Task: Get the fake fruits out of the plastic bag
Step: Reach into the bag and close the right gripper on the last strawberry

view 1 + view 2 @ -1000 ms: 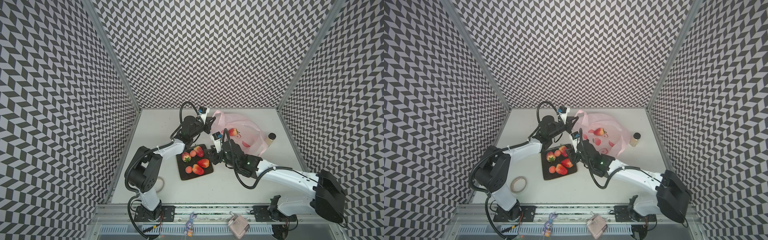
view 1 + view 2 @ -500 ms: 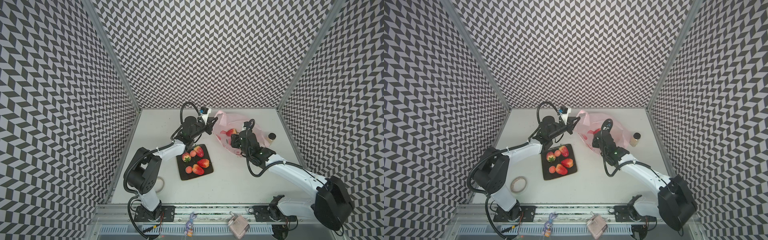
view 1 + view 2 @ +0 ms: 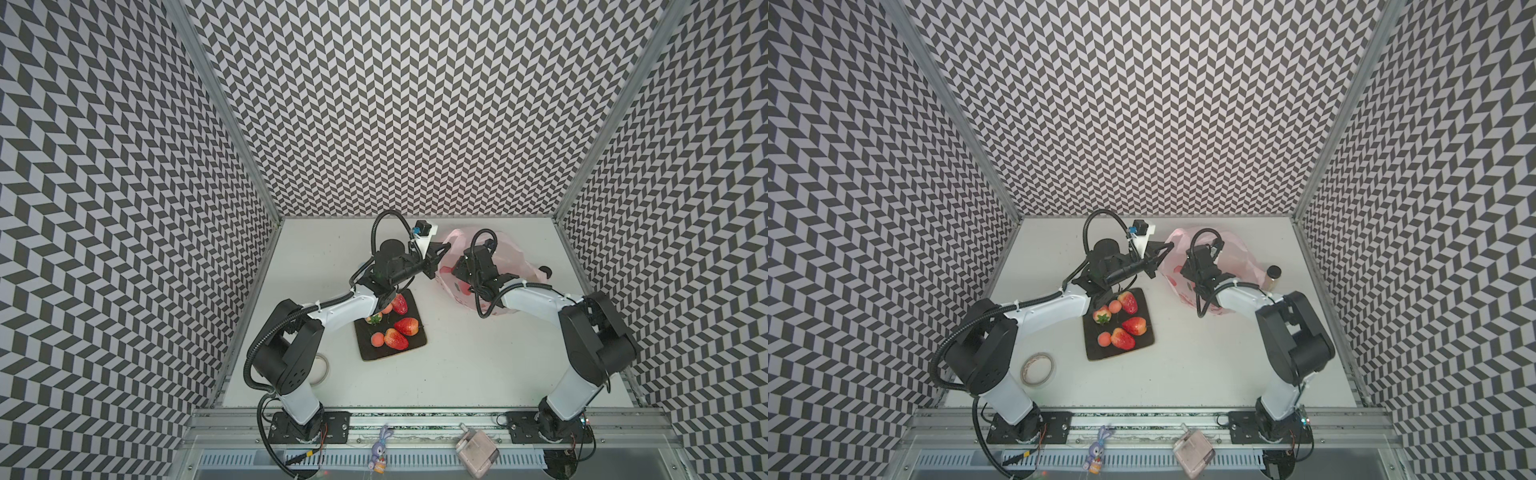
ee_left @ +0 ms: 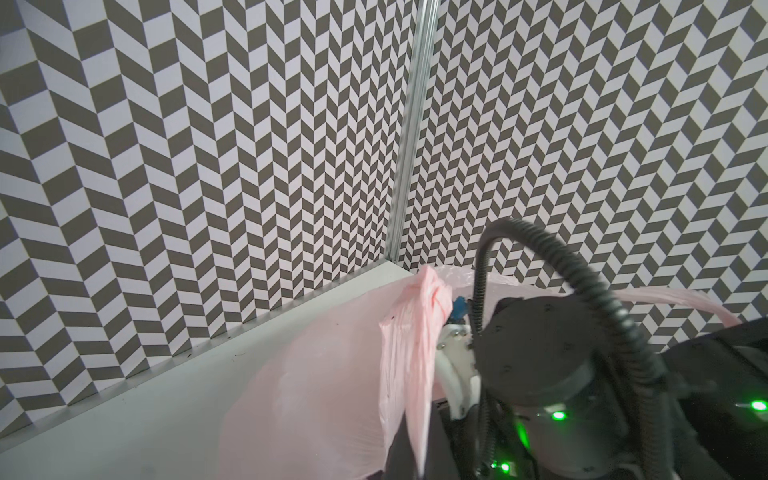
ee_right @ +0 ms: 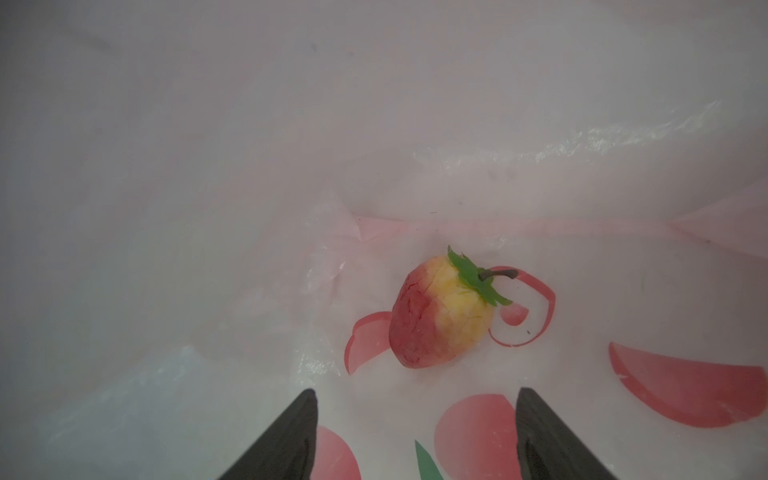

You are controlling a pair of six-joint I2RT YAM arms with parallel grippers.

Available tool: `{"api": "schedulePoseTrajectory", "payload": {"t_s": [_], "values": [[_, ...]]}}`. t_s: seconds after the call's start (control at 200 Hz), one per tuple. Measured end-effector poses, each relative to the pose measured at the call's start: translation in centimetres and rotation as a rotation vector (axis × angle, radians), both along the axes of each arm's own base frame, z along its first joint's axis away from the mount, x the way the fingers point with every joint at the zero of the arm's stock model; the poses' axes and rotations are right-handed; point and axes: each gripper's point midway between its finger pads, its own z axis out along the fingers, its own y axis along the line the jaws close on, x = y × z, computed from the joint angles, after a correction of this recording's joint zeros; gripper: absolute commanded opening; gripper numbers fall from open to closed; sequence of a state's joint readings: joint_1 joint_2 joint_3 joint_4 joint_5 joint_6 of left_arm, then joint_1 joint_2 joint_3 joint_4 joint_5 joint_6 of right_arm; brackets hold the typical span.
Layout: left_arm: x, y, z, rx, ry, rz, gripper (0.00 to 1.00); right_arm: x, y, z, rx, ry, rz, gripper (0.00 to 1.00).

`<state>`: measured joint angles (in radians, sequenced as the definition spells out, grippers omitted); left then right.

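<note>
The left gripper (image 3: 434, 259) is clenched on the rim of the bag (image 3: 513, 253), which lies at two o'clock from the plate (image 3: 374, 353) in both top views. The right gripper (image 5: 415, 390) is inside the bag, released, its fingers (image 5: 291, 436) wide apart and empty. One strawberry (image 5: 440, 311) lies on the bag's floor just ahead of them, untouched. Six fruits (image 3: 1136, 326) sit on the plate.
</note>
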<state>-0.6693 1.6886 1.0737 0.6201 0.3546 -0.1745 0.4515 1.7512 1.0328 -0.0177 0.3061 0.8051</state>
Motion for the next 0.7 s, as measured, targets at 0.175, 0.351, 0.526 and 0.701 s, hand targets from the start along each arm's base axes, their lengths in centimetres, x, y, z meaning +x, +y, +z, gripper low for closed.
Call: {"api": "schedulePoseTrajectory", "payload": {"t_s": [0.175, 0.351, 0.526, 0.701], "values": [[-0.5, -0.5, 0.1, -0.001, -0.004, -0.014, 0.0, 1.9, 0.1, -2.2, 0.028, 0.04, -0.026, 0.76], [-0.9, -0.8, 0.1, -0.001, -0.003, -0.023, 0.0, 3.7, 0.0, -3.6, 0.032, 0.058, -0.045, 0.74], [-1.2, -1.1, 0.1, -0.001, -0.003, -0.032, 0.0, 5.2, -0.1, -4.6, 0.024, 0.066, -0.059, 0.7], [-1.4, -1.3, 0.1, -0.001, -0.003, -0.037, 0.0, 6.0, -0.3, -5.7, -0.001, 0.081, -0.059, 0.59]]}}
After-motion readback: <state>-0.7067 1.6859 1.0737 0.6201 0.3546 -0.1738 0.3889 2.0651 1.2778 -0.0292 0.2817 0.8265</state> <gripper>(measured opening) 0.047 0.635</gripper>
